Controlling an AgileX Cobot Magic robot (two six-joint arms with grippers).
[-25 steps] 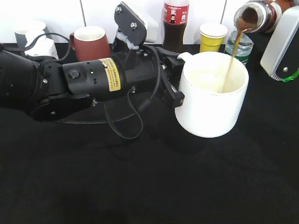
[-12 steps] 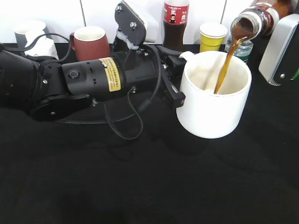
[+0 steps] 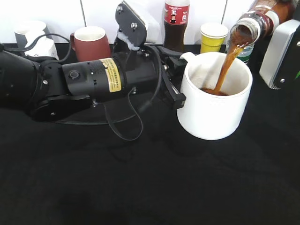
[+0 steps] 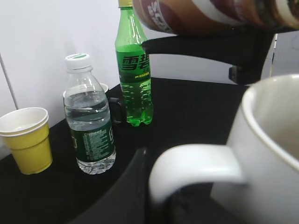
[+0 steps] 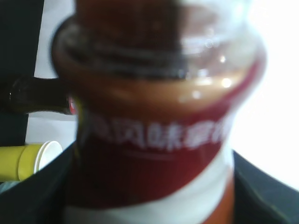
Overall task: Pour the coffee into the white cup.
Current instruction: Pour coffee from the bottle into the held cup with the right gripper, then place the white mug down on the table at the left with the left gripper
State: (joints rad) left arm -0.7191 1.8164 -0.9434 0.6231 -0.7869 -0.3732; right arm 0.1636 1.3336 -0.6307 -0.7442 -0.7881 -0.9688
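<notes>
your right gripper holds the tilted curvy nescafe coffee bottle over the large white ceramic mug, left gripper clamping its handle; overtilting risks splashing.

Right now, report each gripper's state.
Left gripper: shut on the white mug's handle.
Right gripper: fingers not visible; Nescafe bottle fills its view, held in its grip.
</notes>
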